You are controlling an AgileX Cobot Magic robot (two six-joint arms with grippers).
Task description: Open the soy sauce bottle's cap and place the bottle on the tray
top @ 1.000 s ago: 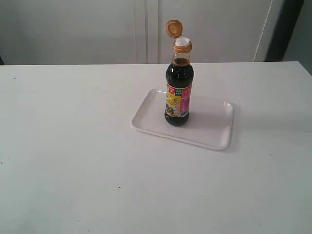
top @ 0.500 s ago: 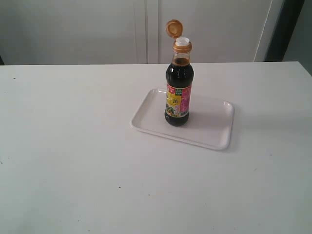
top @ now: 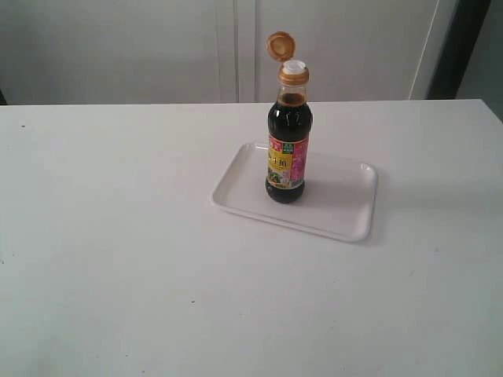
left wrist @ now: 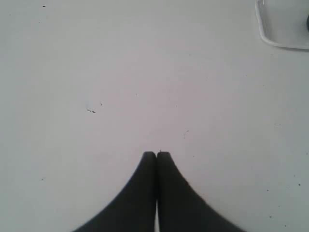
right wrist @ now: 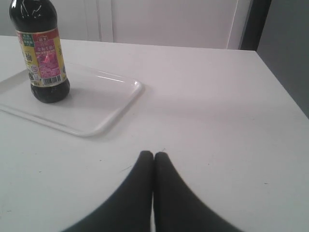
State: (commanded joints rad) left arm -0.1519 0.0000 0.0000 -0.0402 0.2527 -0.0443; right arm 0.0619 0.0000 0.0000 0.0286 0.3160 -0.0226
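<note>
The soy sauce bottle (top: 288, 145) stands upright on the white tray (top: 338, 212), toward the tray's left part. Its orange-brown cap (top: 277, 45) is flipped up on its hinge, and the white spout (top: 294, 67) is bare. The right wrist view shows the bottle (right wrist: 42, 58) on the tray (right wrist: 104, 104), well away from my right gripper (right wrist: 153, 154), which is shut with nothing in it. My left gripper (left wrist: 156, 154) is shut and empty over bare table; a tray corner (left wrist: 280, 29) shows at that view's edge. Neither gripper appears in the exterior view.
The white table (top: 118, 236) stretches around the tray. Pale wall panels (top: 157, 47) stand behind it, with a dark vertical strip (top: 460, 47) at the back right. The table's right edge (right wrist: 285, 82) lies well to the right of the right gripper.
</note>
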